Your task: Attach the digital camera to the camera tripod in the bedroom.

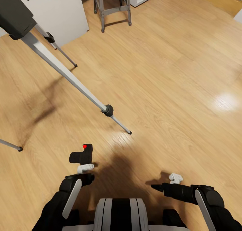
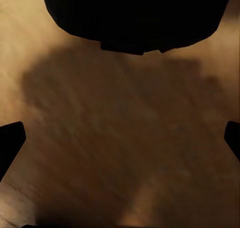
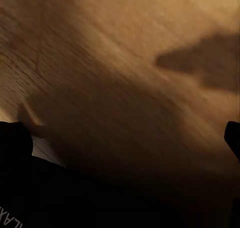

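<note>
The digital camera (image 1: 81, 154), small and black with a red button on top, sits at the tip of my left gripper (image 1: 85, 168), which is open, with the camera lying on the wood floor. In the left wrist view the camera (image 2: 135, 18) is a big dark bulk, with both fingertips (image 2: 9, 143) at the frame edges. The camera tripod (image 1: 67, 74) rises at the left, its black head (image 1: 15, 15) high up. One silver leg slants down to a foot (image 1: 129, 132) just ahead of the camera. My right gripper (image 1: 175, 178) hangs open and holds nothing.
A grey metal stool (image 1: 112, 8) stands at the back, beside a white cabinet (image 1: 57, 12). Another tripod foot (image 1: 20, 149) rests at the far left. Light wood floor (image 1: 174, 89) stretches ahead and to the right.
</note>
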You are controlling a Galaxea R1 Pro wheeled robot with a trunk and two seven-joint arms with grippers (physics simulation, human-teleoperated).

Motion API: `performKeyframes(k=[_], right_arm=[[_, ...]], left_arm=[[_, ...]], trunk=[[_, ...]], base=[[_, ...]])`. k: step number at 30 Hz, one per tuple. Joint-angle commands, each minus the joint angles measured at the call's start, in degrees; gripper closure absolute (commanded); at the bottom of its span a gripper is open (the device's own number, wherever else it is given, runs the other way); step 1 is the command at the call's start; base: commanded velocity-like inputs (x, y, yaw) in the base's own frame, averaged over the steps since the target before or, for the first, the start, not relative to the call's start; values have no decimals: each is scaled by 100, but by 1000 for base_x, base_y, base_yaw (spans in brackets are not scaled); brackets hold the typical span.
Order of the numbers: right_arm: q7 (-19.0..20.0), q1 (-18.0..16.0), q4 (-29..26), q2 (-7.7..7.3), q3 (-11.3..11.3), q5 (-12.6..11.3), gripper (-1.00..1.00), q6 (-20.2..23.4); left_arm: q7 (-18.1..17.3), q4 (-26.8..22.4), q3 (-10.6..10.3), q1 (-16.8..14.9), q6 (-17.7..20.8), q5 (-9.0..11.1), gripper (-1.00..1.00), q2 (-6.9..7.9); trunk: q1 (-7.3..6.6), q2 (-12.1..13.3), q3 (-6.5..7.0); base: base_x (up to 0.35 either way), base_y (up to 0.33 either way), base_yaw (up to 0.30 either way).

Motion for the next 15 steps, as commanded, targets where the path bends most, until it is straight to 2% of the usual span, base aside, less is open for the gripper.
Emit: performKeyframes(k=[1,4,6,10,15], right_arm=[[-3,-2,-2,0,-12,-28,-100,19],[-3,-2,-2,3,-22,-26,-100,-36],[-3,-2,-3,3,-31,-24,-100,-98],[-3,-2,-3,5,-32,-24,-100,-112],[-3,-2,-3,4,-33,-24,-100,-118]], left_arm=[[54,76,-9,-2,-138,60,-100,3],[48,317,-14,-2,-552,60,-100,9],[37,624,-19,-2,-1068,43,-100,68],[29,692,-40,-2,-1200,-45,-100,108],[14,736,-106,-2,-1279,-288,-100,141]], trunk=[[-1,-1,-3],[-1,-1,-3],[-1,-1,-3],[-1,-1,-3],[-1,-1,-3]], base=[[0,0,0],[0,0,0],[0,0,0],[0,0,0],[0,0,0]])
